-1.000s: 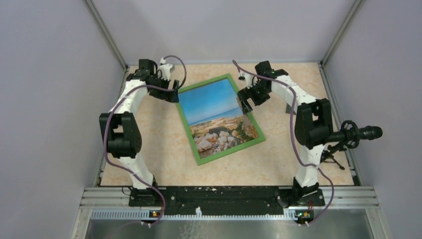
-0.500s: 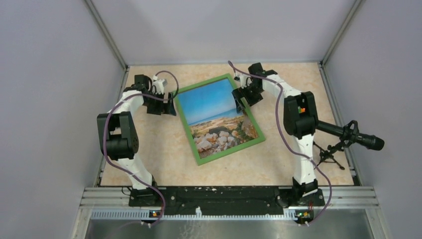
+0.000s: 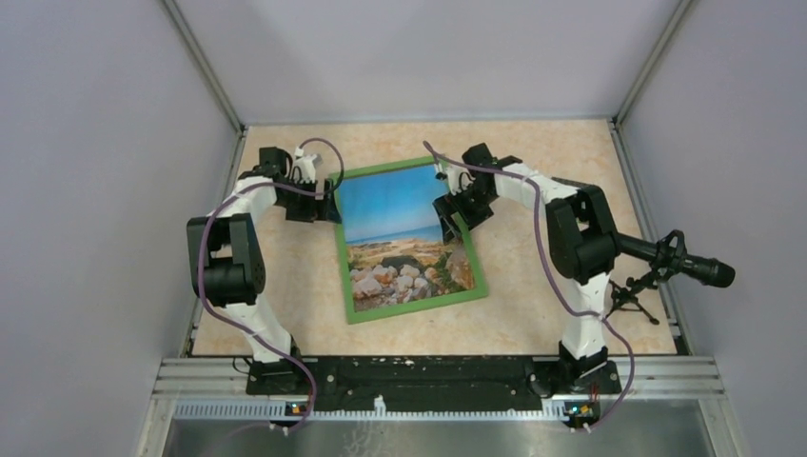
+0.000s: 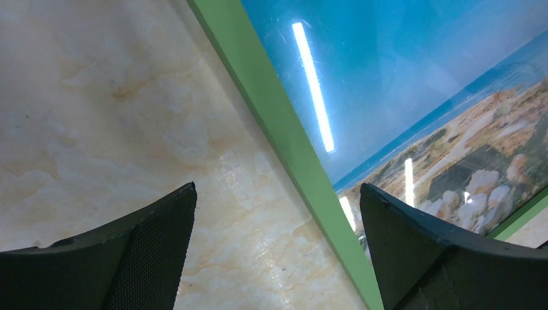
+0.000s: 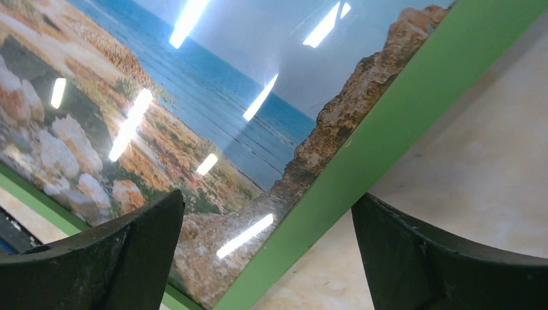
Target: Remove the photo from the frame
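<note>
The frame has swung round on the worktop since the earlier view: it then lay slanted with its near right corner pushed out to the right, and it now lies squarer to the arms, with its near edge further left. The right tool has come leftward with it and now sits over the frame's right edge. The left tool has dropped lower, to the frame's left edge by the far left corner. The photo is in the frame, face up with its sky towards the far side. The green border runs unbroken round all four sides, and streaks of lamp glare lie across the picture in both wrist views. The left tool stands wide open and grips nothing. In its wrist view one finger hangs over bare worktop and the other over the picture side, with the green edge running between them. The right tool is likewise wide open and holds nothing, with one finger over the picture and the other over the worktop. Whether any finger touches the frame I cannot tell. Counted: one frame, one photo, two arms, two tools with two fingers each, and one black cylindrical device on a small tripod at the worktop's right edge.
</note>
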Motion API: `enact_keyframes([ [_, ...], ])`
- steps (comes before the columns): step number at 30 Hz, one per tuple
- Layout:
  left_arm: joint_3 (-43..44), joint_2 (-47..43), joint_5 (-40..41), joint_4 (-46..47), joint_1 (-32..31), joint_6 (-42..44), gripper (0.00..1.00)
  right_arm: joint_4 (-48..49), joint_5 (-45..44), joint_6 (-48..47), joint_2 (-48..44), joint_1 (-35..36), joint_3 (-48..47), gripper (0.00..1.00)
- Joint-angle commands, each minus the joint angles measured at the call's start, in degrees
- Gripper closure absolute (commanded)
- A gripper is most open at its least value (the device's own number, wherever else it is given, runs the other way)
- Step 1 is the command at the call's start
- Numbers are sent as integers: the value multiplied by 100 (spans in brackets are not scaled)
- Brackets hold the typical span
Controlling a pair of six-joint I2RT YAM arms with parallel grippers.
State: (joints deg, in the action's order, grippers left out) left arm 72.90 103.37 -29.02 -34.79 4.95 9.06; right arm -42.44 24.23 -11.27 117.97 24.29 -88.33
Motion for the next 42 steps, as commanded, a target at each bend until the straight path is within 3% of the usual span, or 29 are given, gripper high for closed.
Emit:
enact_keyframes([
  [1, -136, -160, -240, 208, -3, -1, 1, -46, 380, 203, -599, 289, 302, 1],
  [13, -465, -402, -344, 425, 4, 19, 1, -4, -307, 95, -1548, 344, 300, 1],
  [23, -748, -517, -520, 471, -2, -171, 3, 618, -479, 534, -1186, 129, 479, 1],
  [29, -1059, -408, -849, 703, -10, -434, 11, 854, -266, 667, -920, 57, 758, 1],
  [34, -1258, -318, -888, 979, -38, -671, 23, 864, 169, 712, -738, 58, 889, 1],
  [42, -799, 54, -559, 1152, -42, -704, 34, 1073, 965, 976, -640, 272, 1109, 2],
])
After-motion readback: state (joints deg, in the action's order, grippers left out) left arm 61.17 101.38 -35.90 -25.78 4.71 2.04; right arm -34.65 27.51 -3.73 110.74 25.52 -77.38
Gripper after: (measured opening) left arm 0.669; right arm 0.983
